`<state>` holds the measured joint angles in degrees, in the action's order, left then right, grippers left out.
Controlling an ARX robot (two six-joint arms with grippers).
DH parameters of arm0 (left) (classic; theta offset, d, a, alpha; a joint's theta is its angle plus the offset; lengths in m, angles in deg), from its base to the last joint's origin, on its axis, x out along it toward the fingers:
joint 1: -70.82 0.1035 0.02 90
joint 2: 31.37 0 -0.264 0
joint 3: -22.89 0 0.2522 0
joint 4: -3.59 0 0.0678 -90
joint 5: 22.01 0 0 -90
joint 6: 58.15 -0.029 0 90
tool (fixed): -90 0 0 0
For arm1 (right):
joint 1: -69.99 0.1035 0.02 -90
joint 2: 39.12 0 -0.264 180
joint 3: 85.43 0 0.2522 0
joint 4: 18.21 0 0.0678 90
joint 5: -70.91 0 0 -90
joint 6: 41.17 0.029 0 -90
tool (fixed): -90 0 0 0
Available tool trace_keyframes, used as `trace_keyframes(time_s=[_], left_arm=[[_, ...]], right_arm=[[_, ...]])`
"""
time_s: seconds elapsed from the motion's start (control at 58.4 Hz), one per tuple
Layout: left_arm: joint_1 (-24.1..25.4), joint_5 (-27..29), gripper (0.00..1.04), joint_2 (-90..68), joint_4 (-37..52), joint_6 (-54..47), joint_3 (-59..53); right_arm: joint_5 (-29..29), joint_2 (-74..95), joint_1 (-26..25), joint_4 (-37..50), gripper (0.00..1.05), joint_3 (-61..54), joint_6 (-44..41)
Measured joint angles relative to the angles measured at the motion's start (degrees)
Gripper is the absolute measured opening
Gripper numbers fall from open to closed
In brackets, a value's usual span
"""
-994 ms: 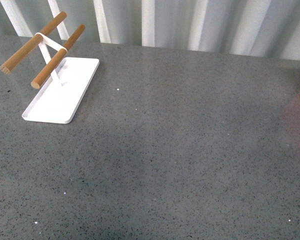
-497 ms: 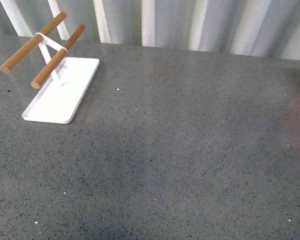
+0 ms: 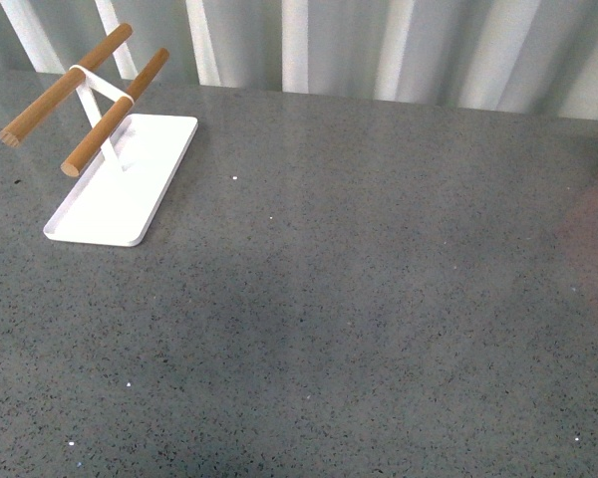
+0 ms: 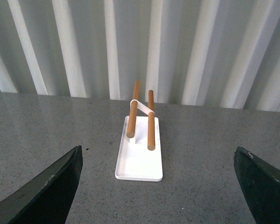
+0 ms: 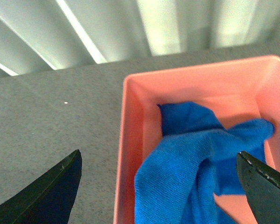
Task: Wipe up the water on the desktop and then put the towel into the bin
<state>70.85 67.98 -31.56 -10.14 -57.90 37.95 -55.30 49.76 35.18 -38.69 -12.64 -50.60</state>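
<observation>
The towel (image 5: 191,158), bright blue and crumpled, lies inside the pink bin (image 5: 130,140), seen from above by the right wrist camera. The right gripper (image 5: 158,196) hangs over it with jaws spread wide and empty. The left gripper (image 4: 156,186), also wide open, faces a white towel rack (image 4: 139,158) with two wooden bars. In the front view the desktop (image 3: 359,299) looks the same as a second ago: dry, rack at ten o'clock. The right arm is still moving.

A white tray base (image 3: 120,194) sits at the far left, with a thin white upright holding two wooden dowel bars (image 3: 110,115) side by side above it. Pale corrugated wall panels (image 3: 399,50) run along the back.
</observation>
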Motion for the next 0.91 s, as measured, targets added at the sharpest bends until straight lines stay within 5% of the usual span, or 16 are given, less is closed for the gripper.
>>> trace_keyframes(time_s=[0.206, 0.308, 0.445, 0.548, 0.651, 0.908], left_arm=[[0.0, 0.0, 0.98, 0.0, 0.0, 0.0, 0.0], [0.0, 0.0, 0.98, 0.0, 0.0, 0.0, 0.0], [0.0, 0.0, 0.98, 0.0, 0.0, 0.0, 0.0], [0.0, 0.0, 0.98, 0.0, 0.0, 0.0, 0.0], [0.0, 0.0, 0.98, 0.0, 0.0, 0.0, 0.0], [0.0, 0.0, 0.98, 0.0, 0.0, 0.0, 0.0]], right_arm=[[-1.7, -15.3, 10.4, -1.5, 0.98, -8.4, -4.6], [0.9, -25.0, 19.5, -1.9, 0.98, -15.8, -8.7], [4.8, -29.9, 23.8, 0.2, 0.97, -22.7, -10.3], [23.1, -33.2, 27.8, 25.0, 0.81, -34.6, -1.4], [30.4, -36.3, 29.1, 40.0, 0.63, -42.2, 4.7], [35.4, -43.5, 34.0, 41.6, 0.2, -49.2, 7.8]])
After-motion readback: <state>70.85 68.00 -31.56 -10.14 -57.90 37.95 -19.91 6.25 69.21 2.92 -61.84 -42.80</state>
